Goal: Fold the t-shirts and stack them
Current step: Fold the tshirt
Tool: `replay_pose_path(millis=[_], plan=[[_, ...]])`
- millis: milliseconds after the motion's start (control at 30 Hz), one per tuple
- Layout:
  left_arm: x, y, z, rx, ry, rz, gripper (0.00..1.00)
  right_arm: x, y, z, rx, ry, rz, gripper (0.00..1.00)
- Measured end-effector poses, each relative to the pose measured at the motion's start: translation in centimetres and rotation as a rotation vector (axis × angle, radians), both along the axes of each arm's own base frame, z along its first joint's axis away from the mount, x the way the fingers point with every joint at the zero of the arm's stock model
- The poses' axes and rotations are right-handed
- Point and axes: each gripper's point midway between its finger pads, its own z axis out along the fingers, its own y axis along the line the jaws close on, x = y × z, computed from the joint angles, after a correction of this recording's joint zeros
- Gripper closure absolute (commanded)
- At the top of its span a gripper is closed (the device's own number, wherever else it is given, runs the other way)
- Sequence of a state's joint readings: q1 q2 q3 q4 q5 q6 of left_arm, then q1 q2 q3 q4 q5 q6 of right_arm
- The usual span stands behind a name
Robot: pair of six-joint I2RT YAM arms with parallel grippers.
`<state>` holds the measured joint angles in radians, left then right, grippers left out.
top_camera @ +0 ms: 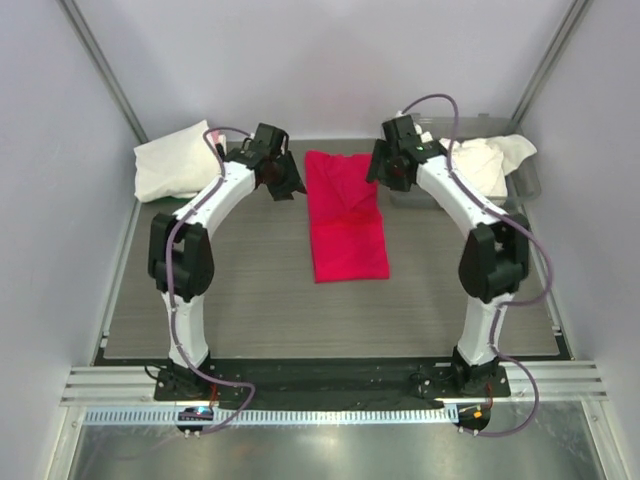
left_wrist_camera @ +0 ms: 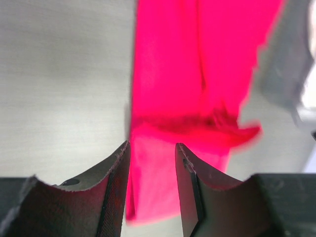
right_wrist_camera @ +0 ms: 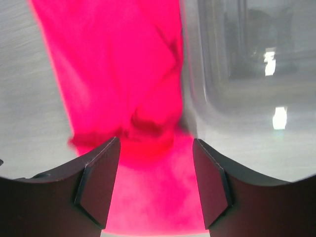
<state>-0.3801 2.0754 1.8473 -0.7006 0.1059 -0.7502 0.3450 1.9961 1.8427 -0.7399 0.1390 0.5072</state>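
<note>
Found red shirt mid-table, folded lengthwise into a strip; cross-fold judged pending. Saw white shirt bunched far left, second white shirt in tub, unstacked. Noted left gripper and right gripper parted, empty, flanking strip's far end.

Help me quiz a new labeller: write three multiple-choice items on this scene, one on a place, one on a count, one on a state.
1. Where is the crimson red cloth t-shirt?
A hanging from a gripper
B flat on the grey table, midway across
C on the floor

2. How many red shirts show?
A one
B two
C three

3. How are the left gripper and right gripper?
A both open, holding nothing
B both shut on cloth
C one open, one shut

Answers: 1 B, the top view shows it lying as a long folded strip; 2 A, only one red piece is in view; 3 A, each wrist view shows a clear gap between the fingers.
</note>
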Motion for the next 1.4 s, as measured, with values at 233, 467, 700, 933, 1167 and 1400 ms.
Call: replay_pose_path(millis=[233,467,700,933,1167,1400], plan=[[-10.9,-2.8,2.1,-0.061,0.01,-0.127,0.57,-12.6,-0.6,-1.4,0.104,0.068,0.081,0.41],[-18.7,-5.1,-4.4,-0.07,0.137,-0.198,0.57,-20.2,-1.2,-9.5,0.147,0.269,0.112,0.32],[-20.4,-5.1,-7.1,-0.052,0.158,-0.185,0.57,-21.5,-1.0,-11.7,0.173,0.292,0.126,0.3],[-19.7,-4.6,-8.0,-0.01,0.125,-0.153,0.57,-20.6,-0.8,-12.6,0.188,0.264,0.125,0.32],[-18.7,-3.3,-10.8,0.1,0.151,-0.098,0.63,-19.9,-1.2,-13.1,0.204,0.252,0.108,0.34],[-17.8,-3.0,-11.1,0.161,0.139,-0.084,0.63,-19.6,-1.4,-13.2,0.203,0.235,0.101,0.44]])
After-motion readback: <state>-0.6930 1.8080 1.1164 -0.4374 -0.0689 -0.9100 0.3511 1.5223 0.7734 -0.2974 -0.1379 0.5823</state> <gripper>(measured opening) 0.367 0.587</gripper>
